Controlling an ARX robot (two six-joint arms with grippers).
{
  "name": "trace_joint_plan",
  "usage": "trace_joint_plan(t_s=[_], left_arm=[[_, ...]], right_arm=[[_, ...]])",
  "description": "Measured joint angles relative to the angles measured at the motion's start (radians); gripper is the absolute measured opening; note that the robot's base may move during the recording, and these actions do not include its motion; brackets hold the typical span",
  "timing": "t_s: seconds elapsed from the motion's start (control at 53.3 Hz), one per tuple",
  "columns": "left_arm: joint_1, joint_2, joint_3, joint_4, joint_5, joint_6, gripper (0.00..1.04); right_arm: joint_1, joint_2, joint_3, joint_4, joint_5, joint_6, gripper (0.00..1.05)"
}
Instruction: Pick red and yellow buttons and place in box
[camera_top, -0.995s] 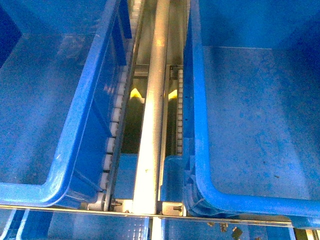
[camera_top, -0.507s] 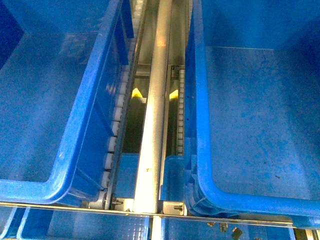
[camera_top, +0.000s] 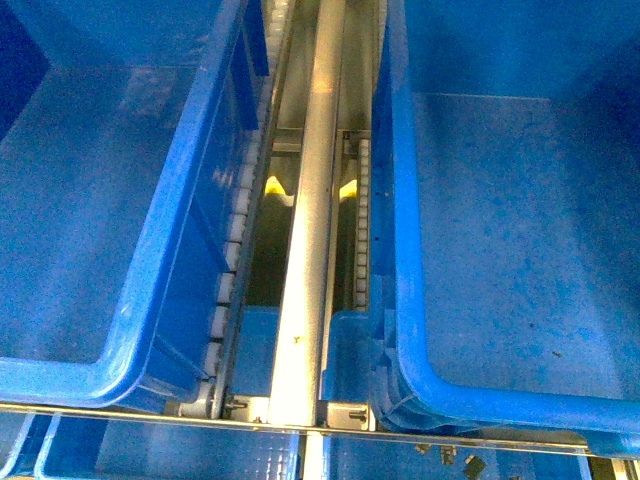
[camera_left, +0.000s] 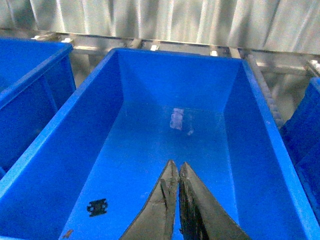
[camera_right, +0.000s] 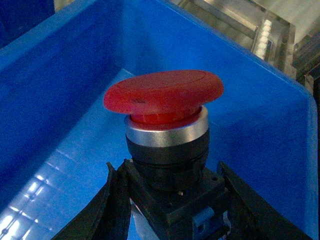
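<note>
The red button (camera_right: 164, 95) has a glossy domed cap, a silver ring and a black collar. It stands upright, clamped at its base in my right tool (camera_right: 170, 176), above the inside of the box (camera_right: 47, 95). Only the right wrist view shows it. My left tool (camera_left: 176, 171), tips pressed together, hangs over a box floor bearing a small black scrap (camera_left: 97, 206). The front view shows two boxes flanking a metal rail (camera_top: 308, 210).

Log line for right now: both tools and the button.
right tool: shut on red button, over blue box | left tool: shut, empty, over blue bin | button: not yet released
</note>
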Motion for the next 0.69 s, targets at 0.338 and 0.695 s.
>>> trace_joint_plan(t_s=[0.338, 0.695], left_arm=[[0.000, 0.000, 0.000, 0.000, 0.000, 0.000, 0.53], [0.000, 0.000, 0.000, 0.000, 0.000, 0.001, 0.97]], right_arm=[[0.011, 0.167, 0.112, 0.008, 0.056, 0.028, 0.40], [0.033, 0.563, 0.446, -0.132, 0.196, 0.172, 0.40]])
